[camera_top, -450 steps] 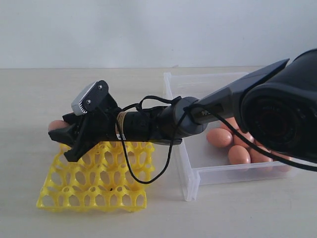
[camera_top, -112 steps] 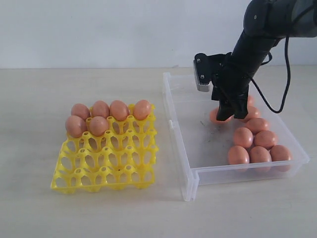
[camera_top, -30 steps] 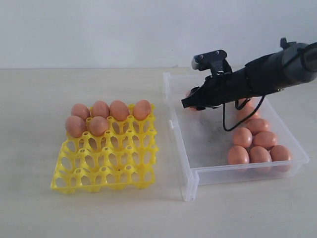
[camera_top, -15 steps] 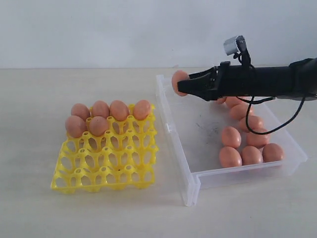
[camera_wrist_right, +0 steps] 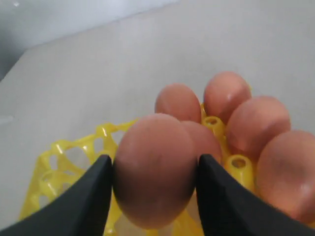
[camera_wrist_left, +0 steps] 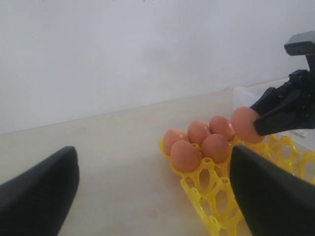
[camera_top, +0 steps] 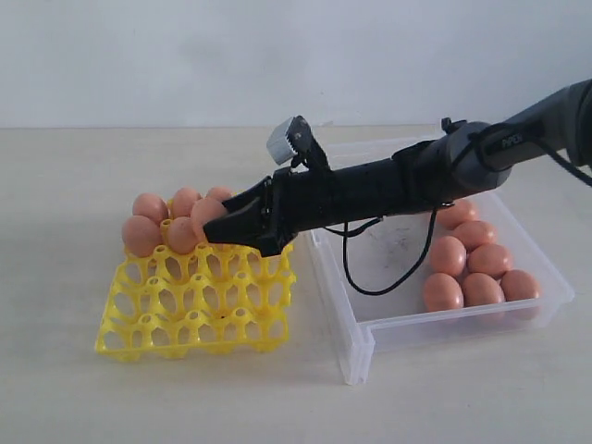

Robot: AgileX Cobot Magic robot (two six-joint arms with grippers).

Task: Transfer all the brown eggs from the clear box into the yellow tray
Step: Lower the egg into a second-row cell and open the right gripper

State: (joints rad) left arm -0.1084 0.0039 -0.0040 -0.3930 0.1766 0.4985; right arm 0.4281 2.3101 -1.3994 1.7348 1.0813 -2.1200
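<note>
My right gripper (camera_top: 222, 228) is shut on a brown egg (camera_top: 207, 214) and holds it low over the back rows of the yellow tray (camera_top: 194, 301), next to the eggs seated there (camera_top: 140, 235). The right wrist view shows that egg (camera_wrist_right: 152, 142) pinched between both black fingers (camera_wrist_right: 88, 196), with tray cups below. Several more brown eggs (camera_top: 462, 268) lie at the right end of the clear box (camera_top: 361, 338). My left gripper (camera_wrist_left: 155, 196) is open and holds nothing; it is high above the table and does not show in the exterior view.
The right arm and its dangling cable (camera_top: 370, 277) stretch across the box's left wall. The tray's front rows of cups (camera_top: 185, 324) hold no eggs. Bare tabletop (camera_top: 74, 185) surrounds the tray and box, with a pale wall behind.
My right gripper has carried the egg leftward, from above the box's far left corner to over the tray's back rows. The box has shifted slightly.
</note>
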